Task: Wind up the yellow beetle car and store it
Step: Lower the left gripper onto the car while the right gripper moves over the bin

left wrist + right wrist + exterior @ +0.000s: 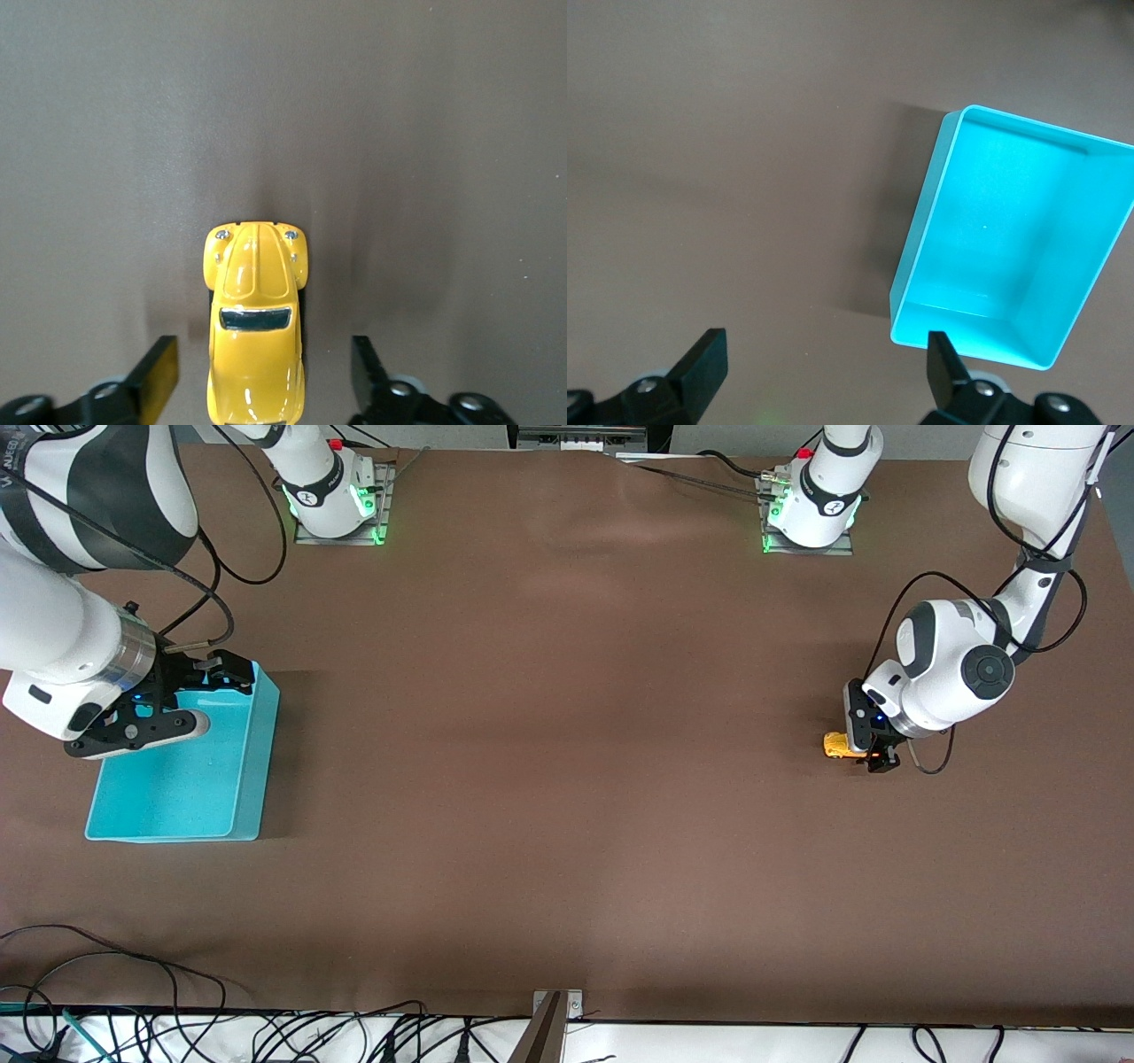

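The yellow beetle car [834, 745] stands on the brown table toward the left arm's end. My left gripper [873, 756] is low over it. In the left wrist view the car [257, 328] lies between the two black fingers [159, 376] with a gap on each side, so the left gripper [263, 359] is open around the car's rear half and not touching it. The turquoise bin [177, 797] sits toward the right arm's end and is empty. My right gripper [229, 673] is over the bin's edge farthest from the front camera, open and empty [824, 354].
The bin's rim [921, 221] shows in the right wrist view beside one finger. Cables lie along the table edge nearest the front camera [266, 1036]. Both arm bases [337, 505] stand at the table's edge farthest from the front camera.
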